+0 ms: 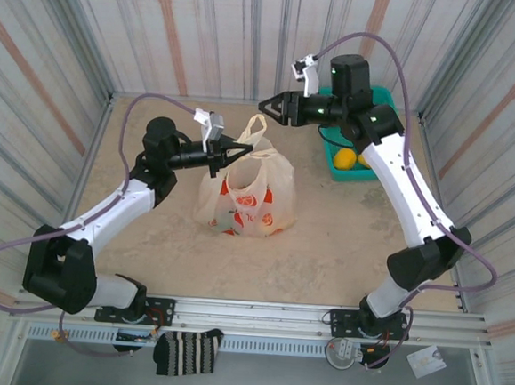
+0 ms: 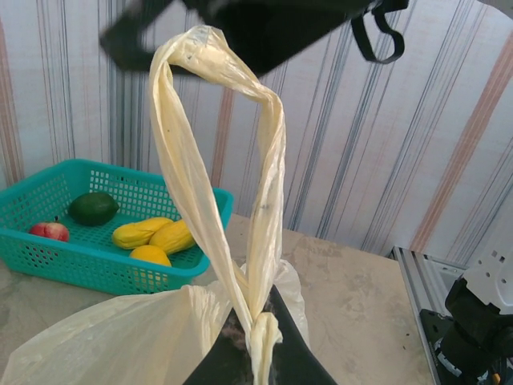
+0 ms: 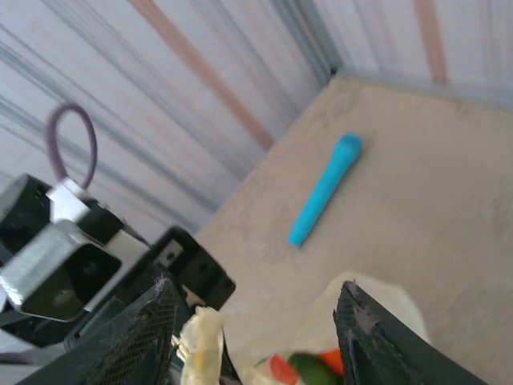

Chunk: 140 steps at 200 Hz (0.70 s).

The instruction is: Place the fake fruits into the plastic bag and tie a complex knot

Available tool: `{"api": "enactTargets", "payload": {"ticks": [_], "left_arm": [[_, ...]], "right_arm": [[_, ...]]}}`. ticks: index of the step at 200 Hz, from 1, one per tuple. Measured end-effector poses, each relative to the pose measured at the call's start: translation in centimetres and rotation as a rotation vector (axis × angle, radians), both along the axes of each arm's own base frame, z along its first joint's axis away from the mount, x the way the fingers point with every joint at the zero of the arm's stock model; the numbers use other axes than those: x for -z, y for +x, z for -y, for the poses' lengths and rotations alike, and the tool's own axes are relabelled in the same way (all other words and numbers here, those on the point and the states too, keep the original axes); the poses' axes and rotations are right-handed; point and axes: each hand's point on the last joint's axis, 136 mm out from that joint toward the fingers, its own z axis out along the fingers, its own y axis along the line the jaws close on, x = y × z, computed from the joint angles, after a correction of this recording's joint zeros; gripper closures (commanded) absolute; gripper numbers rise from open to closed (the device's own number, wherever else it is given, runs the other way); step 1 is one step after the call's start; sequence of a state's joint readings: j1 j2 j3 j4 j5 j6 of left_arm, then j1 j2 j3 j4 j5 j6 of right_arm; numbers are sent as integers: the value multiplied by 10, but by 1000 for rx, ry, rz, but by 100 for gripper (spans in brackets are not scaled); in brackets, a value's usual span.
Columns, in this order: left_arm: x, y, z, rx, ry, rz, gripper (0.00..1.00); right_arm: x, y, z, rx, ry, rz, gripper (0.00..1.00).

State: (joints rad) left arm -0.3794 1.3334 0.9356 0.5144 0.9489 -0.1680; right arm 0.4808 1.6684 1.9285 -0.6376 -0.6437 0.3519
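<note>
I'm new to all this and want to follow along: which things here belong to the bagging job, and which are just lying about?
Job: plastic bag, its handle pinched in the left gripper; fake fruits waiting in the teal basket; right gripper, open.
Lying about: blue pen-like stick on the table; striped cloth at the near edge.

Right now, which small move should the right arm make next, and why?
Probably close on the bag's upstanding handle loop. The right arm's jaws stand open and empty above the plastic bag, the left jaws are shut on its handle, and the loop stands up close to the right jaws.
</note>
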Motion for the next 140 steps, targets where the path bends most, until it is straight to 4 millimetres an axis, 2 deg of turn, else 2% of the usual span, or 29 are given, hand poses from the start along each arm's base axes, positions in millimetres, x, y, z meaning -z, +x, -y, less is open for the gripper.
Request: {"api": "enactTargets", "payload": {"ticks": [17,35,50,71,100,129,140], "left_arm": [[1,-1,1,3,3,4,100],[2,-1,1,3,8,-1,100],[3,-1,1,2,11,-3,93],[5,2,0,-11,17,4,88],[11,5,-1,-32,34,-12,87],[13,7,-1,-43,44,-11,100],[14,8,-2,-49,47,-10,100]], "right_arm": [[11,-7,-7,-33,-17,-65,59],[12,-13,-10,-48,-26,-94,84],[8,-16,-10,-55,-26,-92,100],[4,-16,-7,-48,-22,-99,100],[-9,-9,4,-17,-6,-75,100],[-14,-5,9,0,5,-77,100],[-14,-6,8,-1,4,-78,100]]}}
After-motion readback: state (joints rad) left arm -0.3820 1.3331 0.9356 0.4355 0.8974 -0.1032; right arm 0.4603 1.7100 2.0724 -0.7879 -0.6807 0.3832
